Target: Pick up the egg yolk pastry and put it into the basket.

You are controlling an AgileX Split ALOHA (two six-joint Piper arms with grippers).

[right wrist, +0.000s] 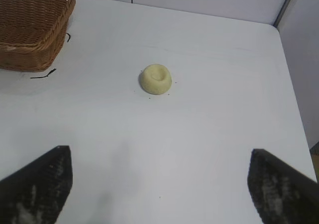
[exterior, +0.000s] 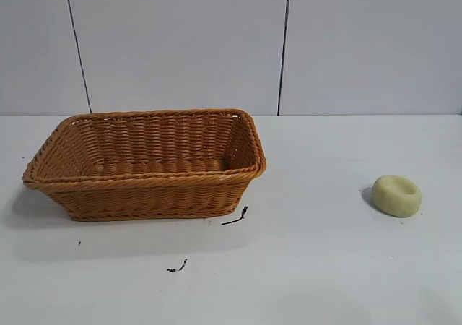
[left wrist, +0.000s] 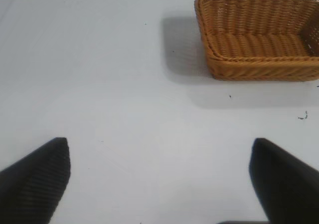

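Since the egg yolk pastry (exterior: 396, 195) sits on the bare white surface (exterior: 317, 267), well apart from the basket (exterior: 144, 162), none of the task looks done. The basket stands upright toward the left arm's side with nothing in it, and the pastry lies toward the right arm's side, dimple up. Neither arm appears in the exterior view. The right gripper (right wrist: 159, 184) hovers above the surface with its jaws spread wide and holding nothing, the pastry ahead of them and untouched. The left gripper (left wrist: 159, 184) likewise has its jaws wide apart and holds nothing, with the basket off ahead. Reaching, grasping, carrying and releasing all remain.
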